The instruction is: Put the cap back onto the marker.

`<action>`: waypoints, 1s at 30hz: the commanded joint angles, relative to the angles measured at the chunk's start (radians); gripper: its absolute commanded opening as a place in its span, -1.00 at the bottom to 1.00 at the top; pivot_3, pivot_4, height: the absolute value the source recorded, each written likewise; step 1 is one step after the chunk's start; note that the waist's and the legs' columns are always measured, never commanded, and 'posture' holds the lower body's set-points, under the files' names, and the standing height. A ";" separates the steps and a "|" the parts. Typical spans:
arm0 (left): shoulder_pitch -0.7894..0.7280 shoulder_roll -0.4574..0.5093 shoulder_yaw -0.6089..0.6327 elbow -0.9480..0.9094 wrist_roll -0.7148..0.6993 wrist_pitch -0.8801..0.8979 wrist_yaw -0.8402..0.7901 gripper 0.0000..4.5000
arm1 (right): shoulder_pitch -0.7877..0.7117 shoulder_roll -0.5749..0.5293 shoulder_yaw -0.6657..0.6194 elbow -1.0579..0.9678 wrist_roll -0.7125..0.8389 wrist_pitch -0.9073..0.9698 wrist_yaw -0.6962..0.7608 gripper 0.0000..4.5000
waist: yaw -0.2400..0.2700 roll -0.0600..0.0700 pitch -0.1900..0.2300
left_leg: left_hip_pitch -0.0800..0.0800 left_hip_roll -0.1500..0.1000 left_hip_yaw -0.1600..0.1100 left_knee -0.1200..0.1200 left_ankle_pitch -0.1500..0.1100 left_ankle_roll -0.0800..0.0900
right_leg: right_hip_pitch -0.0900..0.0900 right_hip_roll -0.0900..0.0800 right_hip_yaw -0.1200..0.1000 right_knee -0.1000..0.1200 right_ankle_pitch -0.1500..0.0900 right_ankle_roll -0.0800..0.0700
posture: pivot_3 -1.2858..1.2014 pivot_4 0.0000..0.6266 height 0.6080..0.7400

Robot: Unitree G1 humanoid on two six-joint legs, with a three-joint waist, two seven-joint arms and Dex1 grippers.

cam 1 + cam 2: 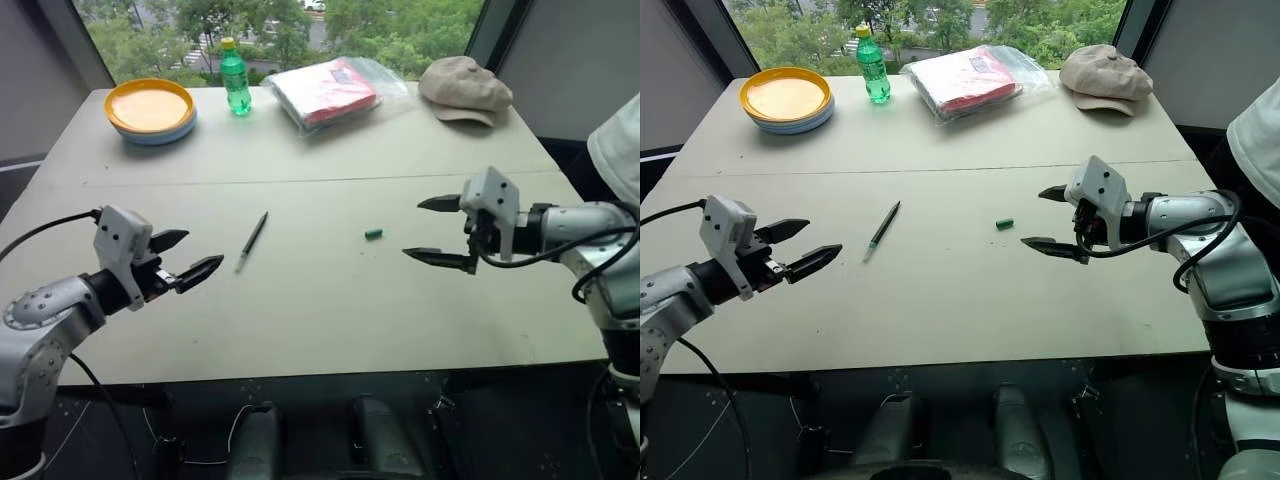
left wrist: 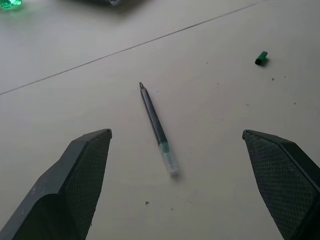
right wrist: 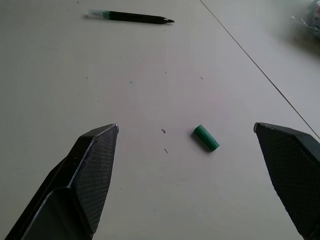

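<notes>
Marker, slim dark stick; cap, stubby green cylinder; both hands agape.

We see a white sleeve cut off by the right edge of the head views, so nothing more of the person can be told. The clear bag holds something red and white, but we cannot make out what it is. The green bottle is only a blurred corner in the left wrist view. Each claw's fingers run off the bottom of their own wrist view. The marker tip is too small to read from the head.
</notes>
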 commanded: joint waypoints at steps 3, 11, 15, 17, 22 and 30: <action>-0.087 -0.091 -0.083 0.072 0.100 -0.027 0.128 0.95 | -0.004 0.016 -0.008 -0.045 0.009 0.003 -0.012 1.00 | 0.005 0.000 0.000 | 0.000 0.000 0.000 0.000 0.000 0.000 | 0.000 0.000 0.000 0.000 0.001 0.001 | 0.03 -0.52 1.00; -0.266 -0.306 -0.250 0.263 0.284 -0.046 0.328 0.95 | 0.027 0.030 0.000 -0.077 0.013 0.019 -0.020 1.00 | 0.003 -0.001 0.000 | 0.000 0.000 0.000 0.001 0.000 0.000 | 0.001 0.000 0.000 0.000 0.002 0.003 | 0.03 -0.52 1.00; -0.302 -0.400 -0.291 0.300 0.336 -0.063 0.392 0.95 | 0.031 0.033 0.002 -0.090 0.017 0.029 -0.022 1.00 | 0.001 -0.001 0.000 | 0.000 0.000 -0.001 0.001 0.000 0.000 | 0.001 0.000 0.000 0.001 0.002 0.003 | 0.03 -0.52 1.00; -0.311 -0.438 -0.307 0.299 0.353 -0.060 0.417 0.95 | 0.033 0.035 0.005 -0.095 0.018 0.034 -0.022 1.00 | 0.003 -0.001 0.000 | 0.000 0.000 -0.001 0.001 0.000 0.000 | 0.001 0.000 0.000 0.001 0.002 0.003 | 0.03 -0.52 1.00; -0.315 -0.502 -0.310 0.302 0.392 -0.041 0.478 0.95 | 0.026 0.038 0.012 -0.099 0.018 0.041 -0.015 1.00 | 0.003 -0.001 0.000 | 0.000 0.000 -0.001 0.001 0.000 0.000 | 0.001 0.000 0.000 0.001 0.002 0.003 | 0.03 -0.52 1.00; -0.303 -0.537 -0.304 0.330 0.407 0.028 0.510 0.95 | 0.007 0.038 0.022 -0.089 0.014 0.037 -0.009 1.00 | 0.003 -0.001 0.000 | 0.000 -0.001 -0.001 0.001 0.000 0.000 | 0.001 0.000 0.000 0.001 0.002 0.003 | 0.03 -0.52 1.00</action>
